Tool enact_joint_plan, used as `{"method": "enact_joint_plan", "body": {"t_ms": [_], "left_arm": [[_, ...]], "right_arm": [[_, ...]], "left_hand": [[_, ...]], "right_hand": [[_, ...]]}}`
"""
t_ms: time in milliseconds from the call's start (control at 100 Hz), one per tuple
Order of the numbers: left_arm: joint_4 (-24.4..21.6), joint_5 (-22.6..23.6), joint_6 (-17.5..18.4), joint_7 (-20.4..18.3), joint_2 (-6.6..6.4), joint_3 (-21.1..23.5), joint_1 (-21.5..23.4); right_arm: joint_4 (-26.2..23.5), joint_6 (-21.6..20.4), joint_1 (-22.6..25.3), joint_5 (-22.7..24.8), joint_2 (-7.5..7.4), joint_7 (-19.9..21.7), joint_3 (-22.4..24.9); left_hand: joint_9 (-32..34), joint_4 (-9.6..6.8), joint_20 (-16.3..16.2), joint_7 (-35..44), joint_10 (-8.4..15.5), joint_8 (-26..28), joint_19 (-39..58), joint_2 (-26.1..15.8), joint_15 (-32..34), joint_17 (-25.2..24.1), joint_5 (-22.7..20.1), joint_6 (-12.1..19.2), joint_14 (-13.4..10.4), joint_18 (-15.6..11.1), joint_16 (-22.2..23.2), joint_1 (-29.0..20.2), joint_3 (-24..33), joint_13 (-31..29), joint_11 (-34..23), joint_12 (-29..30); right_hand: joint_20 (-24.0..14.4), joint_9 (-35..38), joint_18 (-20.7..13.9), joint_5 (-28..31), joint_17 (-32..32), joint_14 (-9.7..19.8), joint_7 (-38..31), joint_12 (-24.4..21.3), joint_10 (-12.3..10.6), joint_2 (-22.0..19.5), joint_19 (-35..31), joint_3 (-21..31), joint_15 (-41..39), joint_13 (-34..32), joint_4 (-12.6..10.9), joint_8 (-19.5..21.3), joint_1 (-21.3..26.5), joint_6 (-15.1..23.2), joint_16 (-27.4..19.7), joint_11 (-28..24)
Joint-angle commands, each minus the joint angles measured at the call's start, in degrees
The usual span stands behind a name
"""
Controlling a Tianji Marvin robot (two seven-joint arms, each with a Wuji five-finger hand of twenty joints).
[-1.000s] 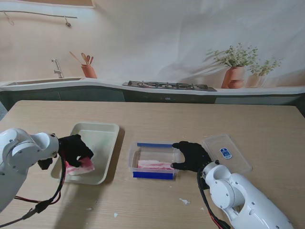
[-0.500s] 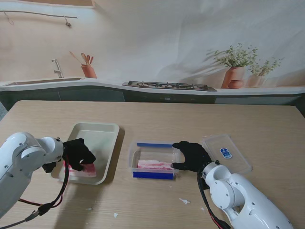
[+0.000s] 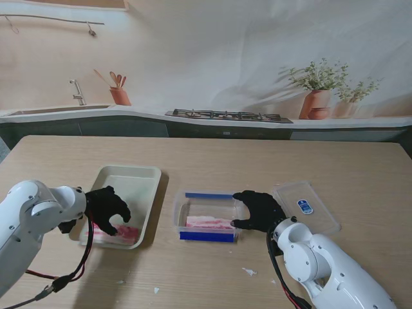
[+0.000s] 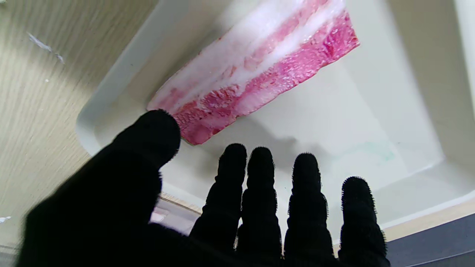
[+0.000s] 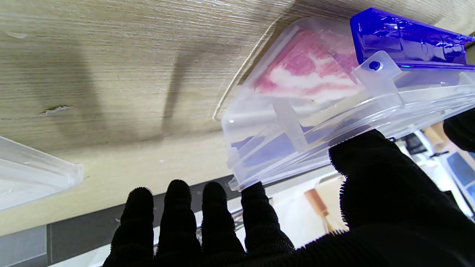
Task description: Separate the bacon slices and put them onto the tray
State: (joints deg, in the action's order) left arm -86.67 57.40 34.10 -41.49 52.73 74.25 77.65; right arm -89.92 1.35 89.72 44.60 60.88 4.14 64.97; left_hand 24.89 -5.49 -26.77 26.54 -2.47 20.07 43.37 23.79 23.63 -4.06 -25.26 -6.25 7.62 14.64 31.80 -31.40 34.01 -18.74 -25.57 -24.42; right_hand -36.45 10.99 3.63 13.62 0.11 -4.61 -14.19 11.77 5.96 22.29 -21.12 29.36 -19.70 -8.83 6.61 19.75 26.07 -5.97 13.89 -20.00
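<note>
Nearest to me, my right hand (image 3: 260,210) is bracing the right end of the clear container (image 3: 207,219), thumb pressing its rim and only the index finger touching its outer wall, the other three reaching past it; I am gripping the wall, not the bacon stack (image 3: 209,223) lying inside it. On the left, my left hand (image 3: 107,209) is hovering over the near end of the cream tray (image 3: 143,187), fingers apart and holding nothing. One bacon slice (image 4: 256,70) is lying flat on the tray floor at that near end, just beside my thumb. Farther right, the clear lid (image 3: 308,206) is resting on the wooden table (image 3: 257,161) beside the container.
</note>
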Motion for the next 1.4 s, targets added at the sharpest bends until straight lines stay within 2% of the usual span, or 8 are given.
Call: {"method": "enact_joint_plan", "body": {"t_ms": [0,210,420,710,990,1150,1210,1390], "left_arm": [[-1.0,0.7,0.4,-0.6,0.09,1.2,0.6],[-3.4,1.7,0.1,6.7,1.34,5.6,3.1],[-5.3,-4.4,-3.5,16.6,3.44,4.8,3.3],[-6.3,-11.6,-12.7,20.9,5.37,-6.4,-2.3],[-4.5,-21.2,-24.8,22.4,7.45,-20.5,-10.6],[-2.3,-29.7,-31.0,21.5,8.75,-27.3,-15.0],[-1.7,-32.5,-33.2,21.5,9.27,-29.1,-16.0],[0.0,-38.3,-38.8,20.4,10.3,-33.2,-18.2]], "right_arm": [[0.0,-0.1,0.4,0.0,0.28,0.8,0.0],[0.0,-0.2,0.3,0.0,0.28,0.9,-0.1],[0.2,-0.6,0.0,-0.3,0.26,1.0,-0.3],[0.2,-1.9,0.3,-0.6,0.29,0.6,0.2],[0.1,-2.8,0.7,-0.9,0.41,0.0,0.8],[0.0,-2.9,0.9,-1.0,0.43,-0.1,1.0],[0.0,-2.9,0.9,-1.1,0.44,-0.2,1.1],[-0.1,-3.1,1.1,-1.1,0.44,-0.1,1.3]], "left_hand": [[-3.0,0.78,0.7,-2.8,-0.9,-1.7,-2.8,-1.0,-2.0,-0.7,2.8,-0.3,0.7,1.5,-1.5,1.9,-2.9,2.3,1.6,1.7],[-4.5,3.54,-2.1,-5.0,-2.2,-3.4,0.4,-6.0,-1.6,-0.7,4.8,-2.0,1.6,1.9,-1.2,0.8,-9.9,2.9,0.9,2.5],[1.4,4.09,-4.7,-0.6,-1.8,-2.0,10.0,-6.8,2.0,3.9,0.3,-0.8,0.6,0.9,-0.6,-2.3,-5.8,-0.6,-1.1,1.7],[11.0,5.33,-3.4,6.5,-3.3,0.9,13.9,-4.7,8.4,6.4,-8.3,-1.2,2.8,3.5,1.7,-3.2,2.0,-9.4,-3.8,0.5],[13.6,5.93,-3.2,5.7,-5.6,0.4,14.4,-5.7,9.3,7.0,-10.6,-2.9,4.9,4.4,2.6,-3.0,3.0,-12.1,-3.3,0.6],[13.4,5.61,-4.6,2.8,-8.5,-1.1,17.5,-7.5,7.9,12.8,-11.5,-5.2,8.2,5.5,1.4,-4.9,1.8,-12.5,-1.9,1.9],[13.5,5.69,-5.1,1.8,-10.8,-1.7,18.5,-7.5,7.7,15.5,-12.6,-6.3,9.7,7.7,0.9,-5.9,1.6,-12.5,-1.6,2.5],[15.7,6.0,-5.4,0.4,-13.2,-2.6,18.8,-8.2,8.1,19.5,-16.2,-8.6,13.1,10.8,0.4,-7.5,0.8,-13.4,-1.3,3.3]], "right_hand": [[-1.2,-0.8,0.2,-0.9,-0.6,1.7,-0.3,0.1,-1.7,-0.8,1.9,0.1,-0.2,1.4,-1.3,0.0,0.5,-1.4,0.3,-0.7],[-1.2,-0.8,0.1,-0.9,-0.5,1.7,-0.4,0.2,-1.7,-0.8,1.8,0.1,-0.2,1.3,-1.4,0.1,0.6,-1.3,0.3,-0.7],[-1.2,-0.8,0.1,-0.9,-0.5,1.7,-0.3,0.2,-1.9,-0.7,1.8,0.1,-0.2,1.3,-1.4,0.1,0.5,-1.3,0.3,-0.7],[-1.2,-0.8,0.2,-1.1,-0.3,1.6,-0.3,0.1,-2.0,-0.7,1.8,0.1,-0.2,1.3,-1.3,0.1,0.4,-0.8,0.3,-0.5],[-1.2,-0.8,0.1,-1.1,-0.2,1.6,-0.3,0.1,-1.9,-0.8,1.8,0.0,-0.2,1.3,-1.4,0.1,0.5,-0.8,0.3,-0.5],[-1.2,-0.7,0.1,-1.1,-0.1,1.7,-0.3,0.1,-1.9,-0.7,1.8,0.1,-0.2,1.2,-1.4,0.1,0.5,-0.9,0.3,-0.5],[-1.2,-0.8,0.1,-1.1,-0.1,1.7,-0.4,0.1,-1.8,-0.6,1.8,0.1,-0.2,1.2,-1.4,0.1,0.6,-0.9,0.3,-0.5],[-1.2,-0.8,0.1,-1.1,-0.1,1.7,-0.4,0.1,-1.9,-0.6,1.8,0.2,-0.2,1.3,-1.4,0.1,0.5,-0.9,0.3,-0.5]]}}
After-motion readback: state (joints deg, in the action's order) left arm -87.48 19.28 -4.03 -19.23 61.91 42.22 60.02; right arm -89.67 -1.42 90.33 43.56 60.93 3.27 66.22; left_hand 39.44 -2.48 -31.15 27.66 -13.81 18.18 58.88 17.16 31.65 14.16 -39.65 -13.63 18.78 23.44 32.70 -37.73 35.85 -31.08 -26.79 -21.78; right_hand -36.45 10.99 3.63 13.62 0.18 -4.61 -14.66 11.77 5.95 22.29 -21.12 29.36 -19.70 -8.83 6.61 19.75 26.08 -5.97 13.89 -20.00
